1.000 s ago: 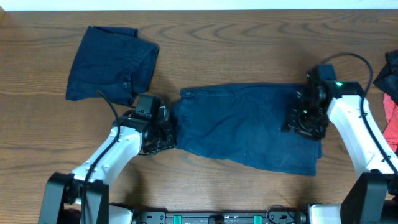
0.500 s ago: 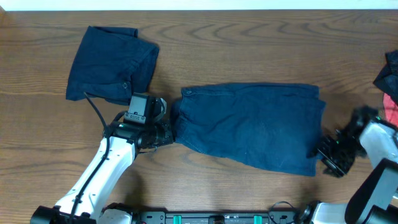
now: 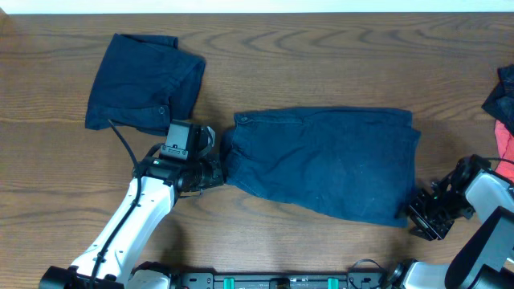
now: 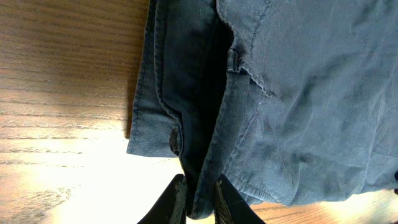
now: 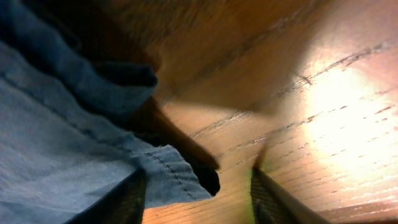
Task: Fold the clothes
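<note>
Flat shorts (image 3: 321,164) in the middle, one end pinched.
Nearest, right gripper (image 3: 419,215) at the lower right hem corner, fingers spread around it, unclamped — left gripper (image 4: 202,202) closed tight on the opposite waistband end. Farther back on the wooden table (image 3: 321,56), folded shorts (image 3: 140,84) at far left, well apart; at the right edge, a heap of dark and red cloth (image 3: 499,96).
</note>
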Controlling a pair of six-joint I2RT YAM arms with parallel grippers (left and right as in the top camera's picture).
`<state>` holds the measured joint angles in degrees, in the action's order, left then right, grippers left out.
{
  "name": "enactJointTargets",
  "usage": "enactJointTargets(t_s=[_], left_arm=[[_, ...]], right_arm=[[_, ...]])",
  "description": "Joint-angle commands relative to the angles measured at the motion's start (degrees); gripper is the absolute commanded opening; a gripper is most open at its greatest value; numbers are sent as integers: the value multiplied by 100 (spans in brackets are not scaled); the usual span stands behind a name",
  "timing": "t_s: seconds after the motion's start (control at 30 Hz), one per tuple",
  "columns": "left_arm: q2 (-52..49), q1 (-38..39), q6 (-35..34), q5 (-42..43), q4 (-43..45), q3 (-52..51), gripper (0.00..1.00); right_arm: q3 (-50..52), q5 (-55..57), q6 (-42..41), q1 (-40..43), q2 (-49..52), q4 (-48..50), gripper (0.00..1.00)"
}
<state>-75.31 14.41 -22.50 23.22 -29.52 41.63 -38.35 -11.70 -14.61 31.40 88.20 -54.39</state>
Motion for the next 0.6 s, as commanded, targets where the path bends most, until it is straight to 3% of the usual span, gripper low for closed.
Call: enactJointTargets(t_s=[0.0, 0.1, 0.2, 0.57], left_arm=[[52, 13, 7, 13, 7, 149, 17], [52, 13, 7, 13, 4, 149, 17], [52, 13, 7, 13, 7, 149, 17], [378, 13, 341, 79, -367, 457, 12]], right_arm=[[319, -372, 94, 85, 94, 354, 33], [269, -396, 107, 92, 87, 348, 12], [190, -396, 162, 94, 39, 234, 3], [-1034, -472, 229, 133, -1104, -761, 1]])
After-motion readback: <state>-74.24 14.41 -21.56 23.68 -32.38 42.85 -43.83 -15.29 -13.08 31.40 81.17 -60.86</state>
